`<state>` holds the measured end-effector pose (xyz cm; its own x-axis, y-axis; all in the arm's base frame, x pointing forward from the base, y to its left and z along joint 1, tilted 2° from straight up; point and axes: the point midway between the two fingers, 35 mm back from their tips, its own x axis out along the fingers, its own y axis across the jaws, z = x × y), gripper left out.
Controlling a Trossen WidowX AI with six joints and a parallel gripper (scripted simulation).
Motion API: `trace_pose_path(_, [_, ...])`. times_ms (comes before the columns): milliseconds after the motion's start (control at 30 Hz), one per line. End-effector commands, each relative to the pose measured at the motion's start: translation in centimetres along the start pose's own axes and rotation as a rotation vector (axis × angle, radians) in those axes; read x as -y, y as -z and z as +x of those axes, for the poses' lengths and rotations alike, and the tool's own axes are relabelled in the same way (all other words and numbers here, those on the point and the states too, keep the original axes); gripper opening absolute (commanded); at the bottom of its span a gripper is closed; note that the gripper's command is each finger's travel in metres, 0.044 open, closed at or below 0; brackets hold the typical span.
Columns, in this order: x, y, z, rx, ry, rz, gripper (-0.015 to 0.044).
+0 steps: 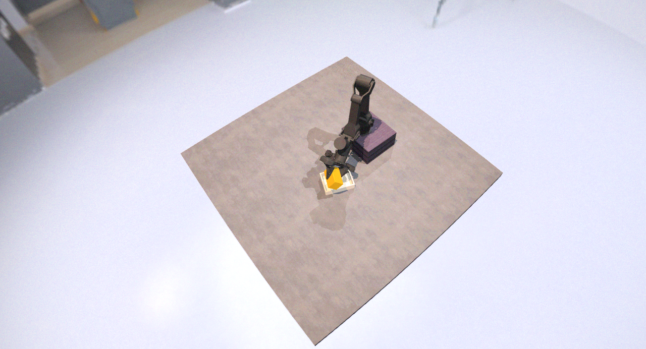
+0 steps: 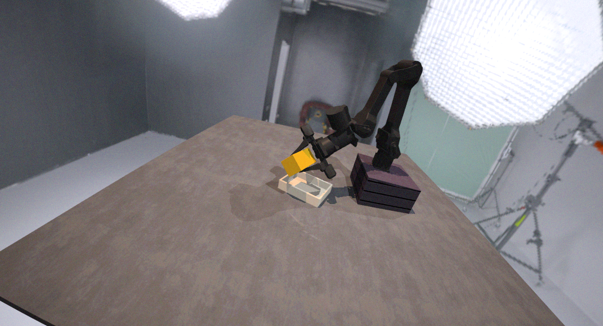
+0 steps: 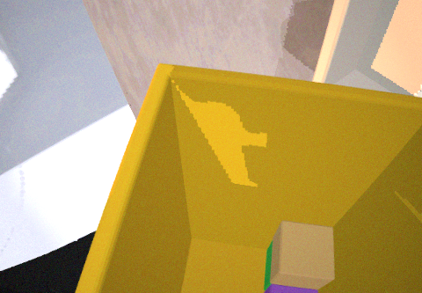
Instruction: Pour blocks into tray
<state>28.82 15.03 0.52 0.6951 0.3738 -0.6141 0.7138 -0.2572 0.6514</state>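
Note:
My gripper [image 1: 334, 176] [image 2: 297, 161] is shut on the yellow cup [image 1: 335, 180] [image 2: 295, 162] [image 3: 272, 161], with a finger on either side. The cup is held tilted above the cream tray [image 1: 346, 188] [image 2: 299, 193] [image 3: 334, 29], over its left part in the exterior view. The wrist view looks into the cup's open mouth. Inside, near the bottom, are a tan block [image 3: 303, 253], part of a green block [image 3: 268, 267] and part of a purple block [image 3: 292, 289]. The lower part of the cup's inside is cut off. No block shows in the visible part of the tray.
The arm stands on a dark purple stacked base [image 1: 375, 138] [image 2: 387, 189], just beyond the tray's right end in the exterior view. The brown table [image 1: 361, 256] [image 2: 210, 256] carries the tray and base. Shadows of the arm and cup lie around the tray.

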Motion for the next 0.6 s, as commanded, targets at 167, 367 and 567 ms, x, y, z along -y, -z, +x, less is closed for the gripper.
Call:
trace_pose_path(167, [-0.35, 0.21, 0.25, -0.005, -0.011, 0.184, 0.0])
trace_pose_path(367, [-0.33, 0.21, 0.37, -0.005, -0.011, 0.315, 0.0])
trace_pose_path(567, [-0.31, 0.21, 0.48, -0.006, -0.011, 0.446, 0.0])
